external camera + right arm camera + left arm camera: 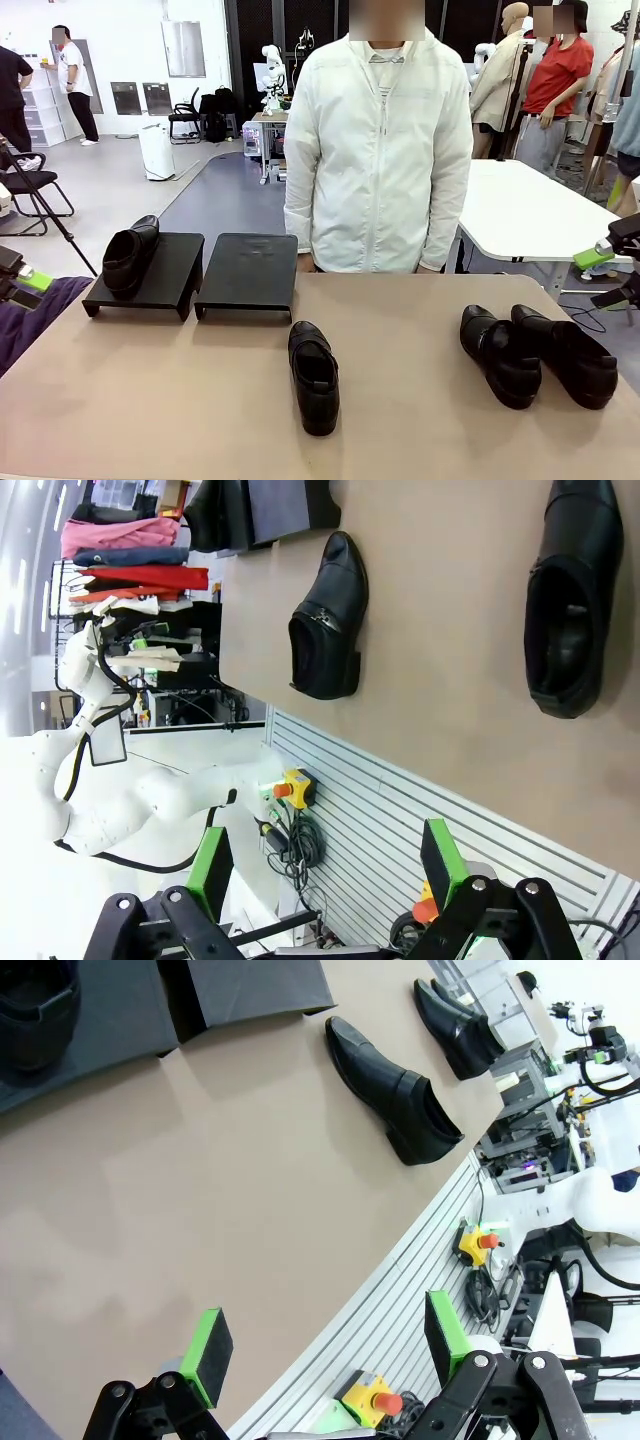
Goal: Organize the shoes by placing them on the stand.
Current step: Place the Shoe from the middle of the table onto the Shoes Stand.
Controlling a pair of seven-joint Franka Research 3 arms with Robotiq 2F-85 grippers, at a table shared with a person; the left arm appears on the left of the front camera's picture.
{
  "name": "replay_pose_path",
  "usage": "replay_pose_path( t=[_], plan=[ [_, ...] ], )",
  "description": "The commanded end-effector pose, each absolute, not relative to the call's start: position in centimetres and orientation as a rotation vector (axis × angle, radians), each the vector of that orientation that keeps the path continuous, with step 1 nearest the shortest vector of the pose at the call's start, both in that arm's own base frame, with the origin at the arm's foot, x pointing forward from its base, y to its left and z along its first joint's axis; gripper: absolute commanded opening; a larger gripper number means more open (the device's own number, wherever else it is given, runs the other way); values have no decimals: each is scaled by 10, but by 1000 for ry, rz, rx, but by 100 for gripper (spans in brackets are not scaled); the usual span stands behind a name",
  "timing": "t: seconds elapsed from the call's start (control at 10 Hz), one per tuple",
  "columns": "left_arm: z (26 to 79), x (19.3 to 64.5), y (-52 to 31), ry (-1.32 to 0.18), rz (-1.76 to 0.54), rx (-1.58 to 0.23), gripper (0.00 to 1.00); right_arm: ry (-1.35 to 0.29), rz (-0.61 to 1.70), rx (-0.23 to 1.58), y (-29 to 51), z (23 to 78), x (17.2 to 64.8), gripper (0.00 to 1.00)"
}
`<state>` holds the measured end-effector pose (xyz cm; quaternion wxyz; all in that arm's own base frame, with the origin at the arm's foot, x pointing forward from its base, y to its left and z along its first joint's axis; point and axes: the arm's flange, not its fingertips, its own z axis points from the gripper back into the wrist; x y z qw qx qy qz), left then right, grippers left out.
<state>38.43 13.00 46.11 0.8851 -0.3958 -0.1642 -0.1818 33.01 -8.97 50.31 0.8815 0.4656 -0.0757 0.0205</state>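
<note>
One black shoe [128, 256] lies on the left tray [168, 272] of the stand; the right tray [250, 270] is bare. Another shoe [314, 376] lies mid-table, toe away from me, and it also appears in the wrist views [395, 1090] [330, 620]. A pair of shoes [500, 355] [566, 352] lies side by side at the right. My left gripper [20, 283] hangs off the table's left edge, open and holding nothing, as the left wrist view shows [325, 1345]. My right gripper [605, 278] stands open beyond the right edge, also with nothing in it [325, 865].
A person in a white jacket [380, 150] stands at the far side, behind the stand. A purple cloth [35, 310] lies at the left corner. Emergency-stop boxes [478, 1243] and cables sit below the near edge. Bare tabletop [150, 400] stretches in front of the trays.
</note>
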Motion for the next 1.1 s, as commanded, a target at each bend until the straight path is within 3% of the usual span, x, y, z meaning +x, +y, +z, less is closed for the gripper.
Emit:
replay_pose_path(
  t=[0.0, 0.2, 0.3, 0.4, 0.6, 0.7, 0.9, 1.0],
  plan=[
    [461, 384, 130, -342, -378, -823, 100, -146, 49, 957, -92, 507, 331, 100],
    [476, 373, -11, -320, -214, -614, 100, -146, 49, 957, -92, 507, 331, 100],
    [475, 361, -80, -193, -227, -483, 100, -146, 49, 957, -92, 507, 331, 100],
    [469, 342, -151, -180, -190, -384, 100, -146, 49, 957, -92, 507, 331, 100],
    [449, 316, -239, -232, -162, -273, 100, -146, 49, 957, -92, 507, 331, 100],
    [440, 308, -273, -340, -195, -228, 100, -146, 49, 957, -92, 507, 331, 100],
    [434, 313, -323, -453, -152, -235, 100, -146, 49, 957, -92, 507, 331, 100],
    [429, 322, -333, -294, -170, -229, 100, -146, 49, 957, -92, 507, 331, 100]
  ],
)
